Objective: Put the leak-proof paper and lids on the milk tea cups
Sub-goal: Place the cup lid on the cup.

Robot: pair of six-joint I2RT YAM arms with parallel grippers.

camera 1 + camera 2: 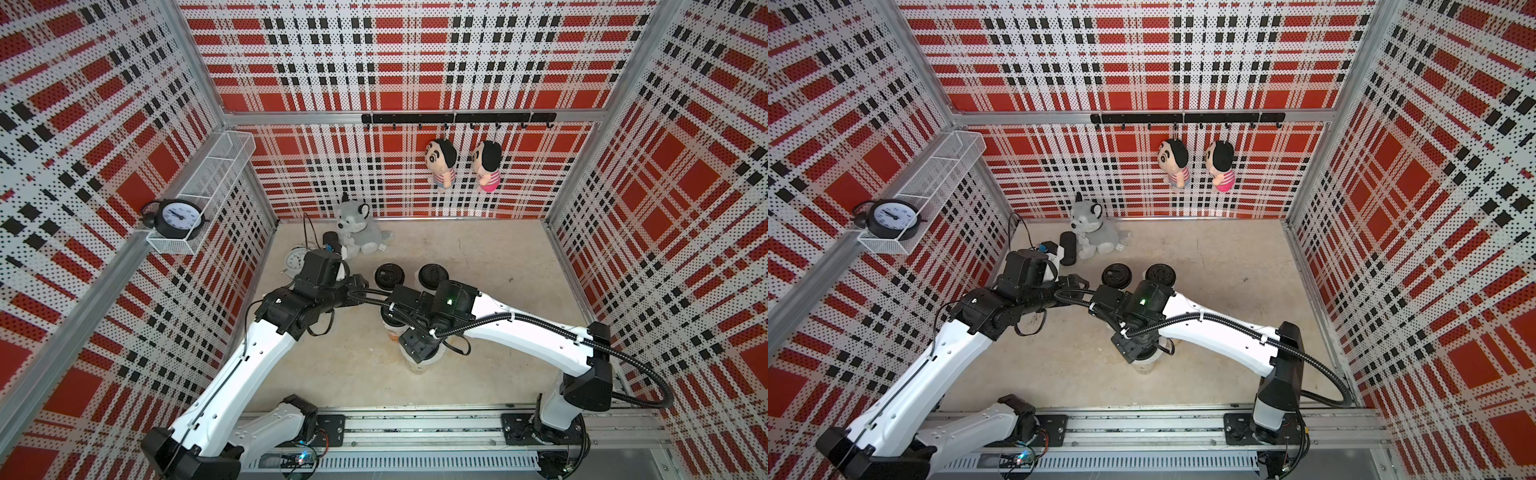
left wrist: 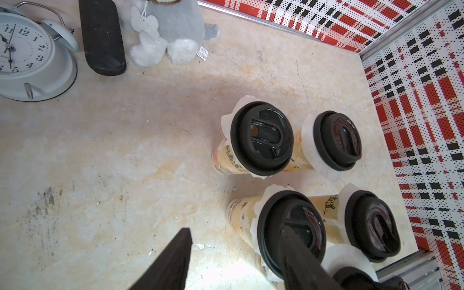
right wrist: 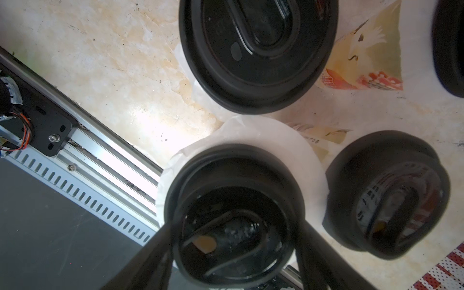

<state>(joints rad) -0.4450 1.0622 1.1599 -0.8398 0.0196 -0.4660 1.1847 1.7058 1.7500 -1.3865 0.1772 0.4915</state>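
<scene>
In the left wrist view, several milk tea cups [image 2: 226, 160] stand close together. Each carries a black lid [image 2: 261, 138] with leak-proof paper [image 2: 227, 118] sticking out under the rim. My left gripper [image 2: 236, 228] hangs open and empty above the floor beside the nearest cup, and one finger [image 2: 301, 256] crosses over that cup's lid. My right gripper [image 3: 233, 223] points down over the front cup [image 1: 419, 365]. Its fingers closely flank a black lid [image 3: 233, 200] resting on white paper [image 3: 251, 135]; no gap is visible. Both top views show only two lidded cups [image 1: 388, 276] clearly.
A white alarm clock [image 2: 25, 55], a black case [image 2: 103, 37] and a grey plush dog [image 2: 173, 25] sit at the back left. The metal rail [image 3: 100, 150] runs along the front edge. The plaid walls [image 2: 414, 100] stand well away from the cups.
</scene>
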